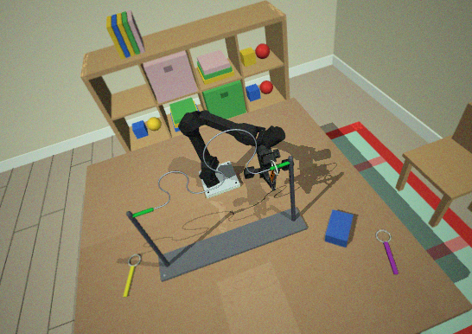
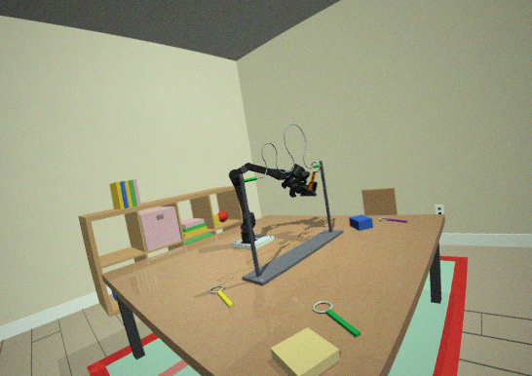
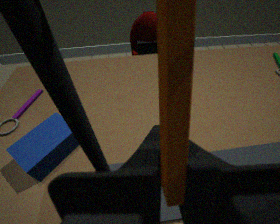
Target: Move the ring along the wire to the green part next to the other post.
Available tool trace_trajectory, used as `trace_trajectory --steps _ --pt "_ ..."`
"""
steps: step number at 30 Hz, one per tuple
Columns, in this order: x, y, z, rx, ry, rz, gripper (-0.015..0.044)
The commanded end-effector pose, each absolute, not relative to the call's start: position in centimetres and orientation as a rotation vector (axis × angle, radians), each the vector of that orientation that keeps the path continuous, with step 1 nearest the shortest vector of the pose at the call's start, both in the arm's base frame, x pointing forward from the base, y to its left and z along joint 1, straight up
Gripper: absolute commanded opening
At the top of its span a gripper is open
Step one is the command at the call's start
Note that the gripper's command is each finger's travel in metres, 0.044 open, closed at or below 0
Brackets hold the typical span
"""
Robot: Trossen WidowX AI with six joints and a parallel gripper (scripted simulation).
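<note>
The ring (image 1: 277,170) (image 2: 311,165) is around the right green part (image 1: 284,165) of the wire, close to the right post (image 1: 292,193) (image 2: 325,201) (image 3: 66,95). Its orange handle (image 1: 272,175) (image 2: 313,180) (image 3: 177,90) hangs down from it. My gripper (image 1: 272,184) (image 2: 312,190) (image 3: 161,130) is shut on the handle, below the wire. The thin grey wire (image 1: 256,145) (image 2: 305,144) loops up and runs to the left green part (image 1: 143,213) (image 2: 250,179) at the left post (image 1: 149,240) (image 2: 248,225). Exact ring contact with the green part is too small to tell.
The grey base (image 1: 233,239) (image 2: 294,259) joins both posts. A blue block (image 1: 339,227) (image 2: 361,222) (image 3: 43,145) and a purple-handled ring (image 1: 391,258) (image 3: 28,103) lie beyond the right post. A yellow-handled ring (image 1: 129,281) (image 2: 225,298) lies near the left post.
</note>
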State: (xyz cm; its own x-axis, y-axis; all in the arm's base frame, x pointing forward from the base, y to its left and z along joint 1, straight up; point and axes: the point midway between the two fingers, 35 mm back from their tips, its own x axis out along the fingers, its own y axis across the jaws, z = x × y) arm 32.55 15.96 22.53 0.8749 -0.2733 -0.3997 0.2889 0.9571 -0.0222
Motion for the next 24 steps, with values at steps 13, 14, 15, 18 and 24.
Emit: trace_trajectory --steps 13,14,15,18,24 --pt "32.7 16.3 21.1 0.041 0.406 -0.298 -0.0150" --pt "32.7 16.3 21.0 0.041 0.406 -0.298 -0.0150" --pt "32.7 16.3 21.0 0.041 0.406 -0.298 -0.0150" --pt "32.7 16.3 21.0 0.041 0.406 -0.298 -0.0150" --pt "32.7 16.3 21.0 0.041 0.406 -0.298 -0.0150"
